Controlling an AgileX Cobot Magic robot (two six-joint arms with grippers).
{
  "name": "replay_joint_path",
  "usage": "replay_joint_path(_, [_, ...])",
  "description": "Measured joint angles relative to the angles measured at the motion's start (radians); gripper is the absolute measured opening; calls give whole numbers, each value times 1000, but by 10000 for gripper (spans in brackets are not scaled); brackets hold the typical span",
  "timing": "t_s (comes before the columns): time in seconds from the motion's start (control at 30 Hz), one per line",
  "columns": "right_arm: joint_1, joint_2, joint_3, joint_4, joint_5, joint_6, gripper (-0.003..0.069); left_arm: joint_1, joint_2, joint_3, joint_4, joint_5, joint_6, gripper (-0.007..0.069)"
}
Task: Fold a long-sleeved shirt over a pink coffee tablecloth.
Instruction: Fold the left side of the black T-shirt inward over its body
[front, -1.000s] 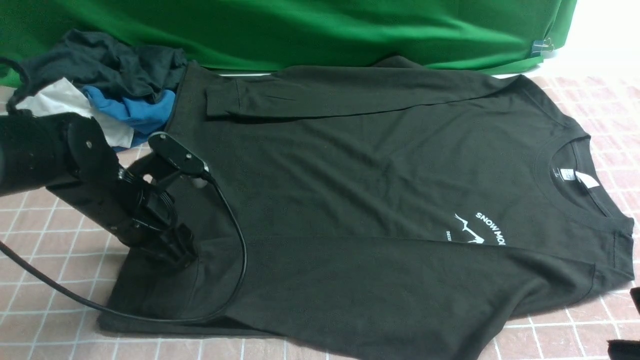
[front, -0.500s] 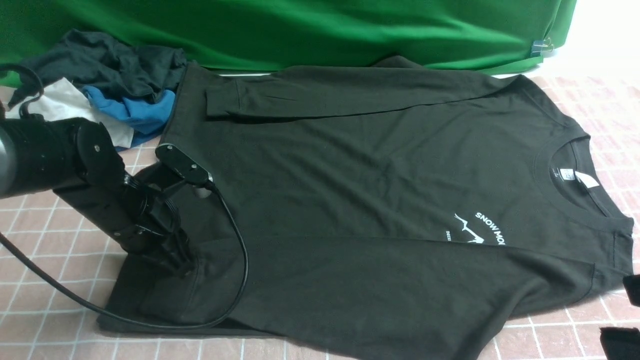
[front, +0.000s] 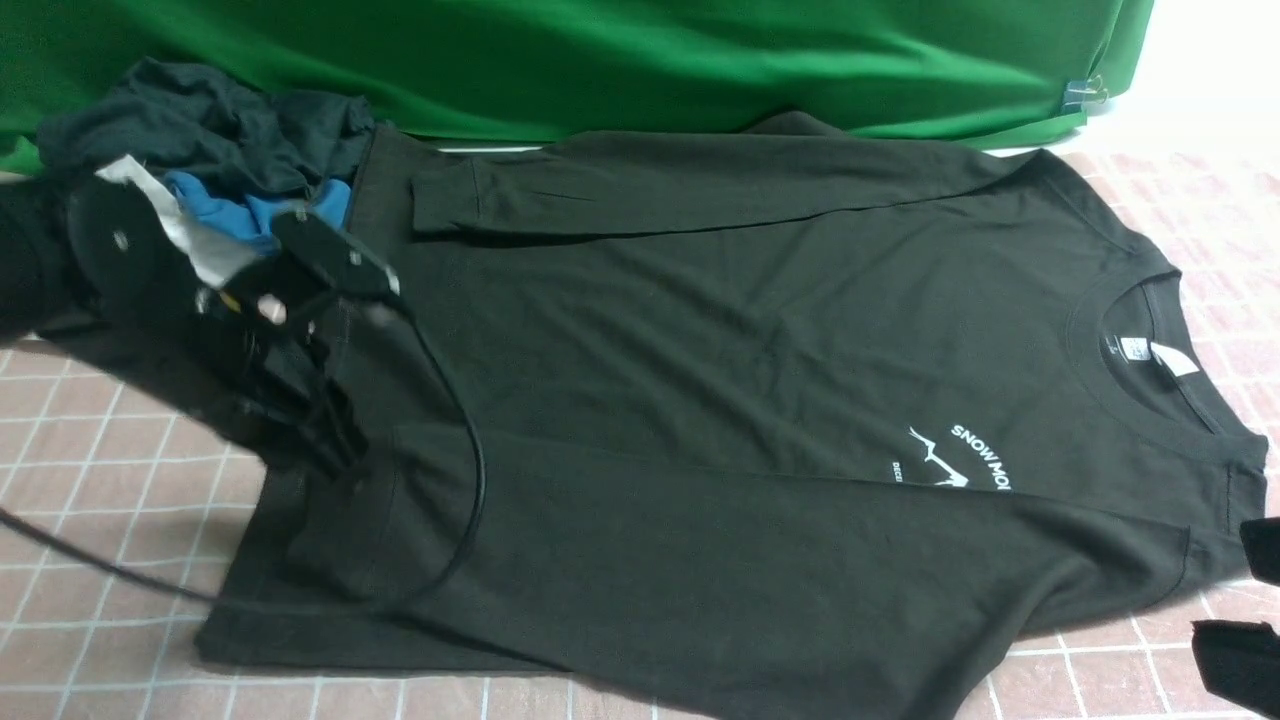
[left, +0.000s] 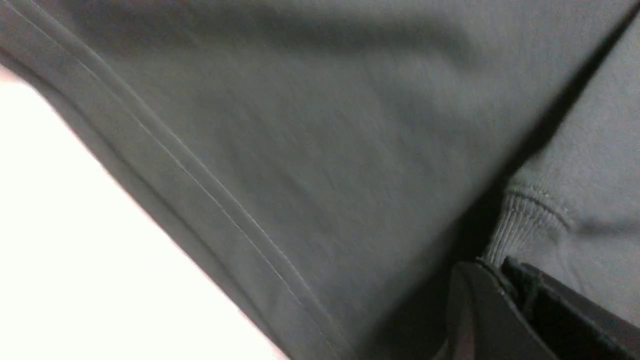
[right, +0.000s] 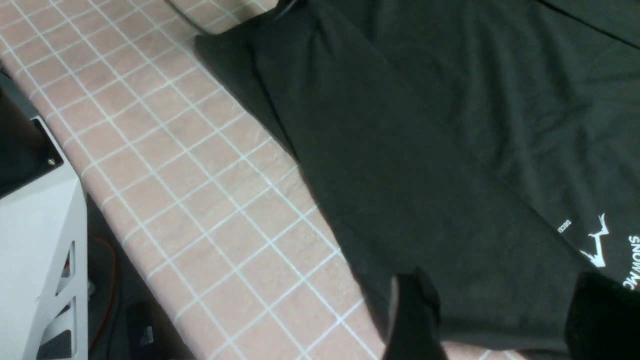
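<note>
- At 9 o'clock, the left pincer (front: 338, 458) is clamped shut on the long-sleeved shirt (front: 700, 330), at a ribbed cuff.
- The shirt lies spread over the pink coffee tablecloth (front: 100, 480), collar toward 3 o'clock.
- At 4 o'clock, the right pincer (front: 1250, 605) hangs with jaws apart, holding nothing.

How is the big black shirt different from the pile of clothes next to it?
The long-sleeved shirt lies spread out flat; the pile of clothes is scrunched into a lump. The shirt is black with a small white print; the pile mixes dark, blue and white pieces. The shirt takes up far more room than the pile. Both are soft clothes near the green backdrop.
</note>
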Motion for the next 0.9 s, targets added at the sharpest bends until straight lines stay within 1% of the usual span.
replay_joint_path(0.2, [0,0,0,0,-1,0,396,0,-2,-125,5,-1,-23,27])
replay_joint_path(0.4, [0,0,0,1,-1,18,396,0,6,-195,26,-6,-26,27])
replay_joint_path(0.7, [0,0,0,1,-5,31,396,0,137,-284,45,-44,-40,27])
replay_joint_path(0.87, [0,0,0,0,-5,46,396,0,234,-291,129,-145,-134,27])
replay_joint_path(0.9, [0,0,0,0,-5,46,396,0,240,-291,135,-148,-137,29])
